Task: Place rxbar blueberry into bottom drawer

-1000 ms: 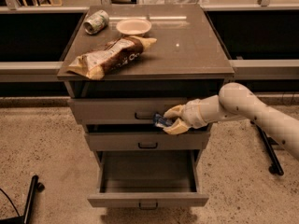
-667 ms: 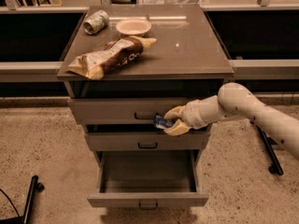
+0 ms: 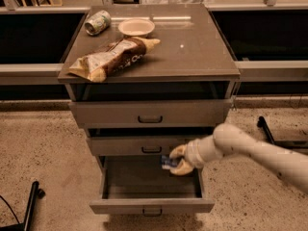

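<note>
The bottom drawer (image 3: 151, 205) of the grey cabinet is pulled out and its inside looks bare. My gripper (image 3: 176, 160) comes in from the right on a pale arm. It is shut on the rxbar blueberry (image 3: 168, 162), a small dark blue bar with pale markings. The bar hangs over the back right part of the open drawer, just below the middle drawer's front (image 3: 149, 146).
The top drawer (image 3: 150, 113) sticks out a little. On the cabinet top (image 3: 192, 47) lie a brown and white chip bag (image 3: 113, 57), a can on its side (image 3: 97, 22) and a small pale bowl (image 3: 136, 27). Dark legs stand on the speckled floor at left (image 3: 30, 207) and right (image 3: 264, 129).
My gripper has moved down with the blue bar, from in front of the top drawer to over the open bottom drawer. The camera view is the same.
</note>
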Controlling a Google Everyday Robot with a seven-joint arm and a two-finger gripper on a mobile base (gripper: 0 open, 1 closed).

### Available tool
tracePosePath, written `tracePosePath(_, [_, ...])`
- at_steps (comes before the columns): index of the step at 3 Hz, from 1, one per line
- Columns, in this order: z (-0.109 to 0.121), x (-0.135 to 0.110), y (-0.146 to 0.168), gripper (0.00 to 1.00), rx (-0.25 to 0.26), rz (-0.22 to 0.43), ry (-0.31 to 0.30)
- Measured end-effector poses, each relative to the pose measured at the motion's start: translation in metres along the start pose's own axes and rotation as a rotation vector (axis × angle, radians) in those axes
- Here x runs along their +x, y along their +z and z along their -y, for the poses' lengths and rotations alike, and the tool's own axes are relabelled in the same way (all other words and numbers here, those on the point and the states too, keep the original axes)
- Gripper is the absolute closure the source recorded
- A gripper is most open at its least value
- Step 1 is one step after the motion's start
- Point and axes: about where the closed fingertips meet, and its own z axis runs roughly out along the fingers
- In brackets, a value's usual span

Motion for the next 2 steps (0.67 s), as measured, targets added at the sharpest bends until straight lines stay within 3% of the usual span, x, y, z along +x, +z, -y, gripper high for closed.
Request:
tracePosePath(1, [-0.070, 0.073, 0.061, 1.00, -0.087, -0.015, 0.025])
tracePosePath(2, [-0.088, 0.082, 0.081, 1.00, -0.119, 0.005, 0.050])
